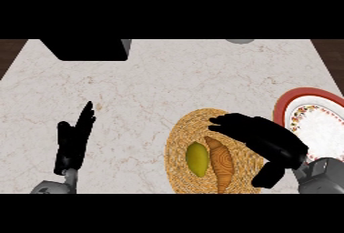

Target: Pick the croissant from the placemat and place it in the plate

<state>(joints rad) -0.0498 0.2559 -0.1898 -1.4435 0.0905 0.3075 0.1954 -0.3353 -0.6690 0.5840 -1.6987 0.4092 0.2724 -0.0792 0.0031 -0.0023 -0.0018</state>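
Fingers of the right hand (259, 136) were spread, holding nothing, and seemingly hovered over the woven placemat (180, 150). Just below their tips lay the croissant (222, 164), a yellow-green fruit (197, 158) beside it. The plate (316, 118) sat to the right of the placemat. The left hand (73, 139) rested straight-fingered, well apart.

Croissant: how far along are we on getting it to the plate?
Nothing is done: the croissant lies on the placemat beside a yellow-green fruit. In hand: the right hand hovers over it, fingers relaxed. Left: grasping, lifting, placing on the plate.
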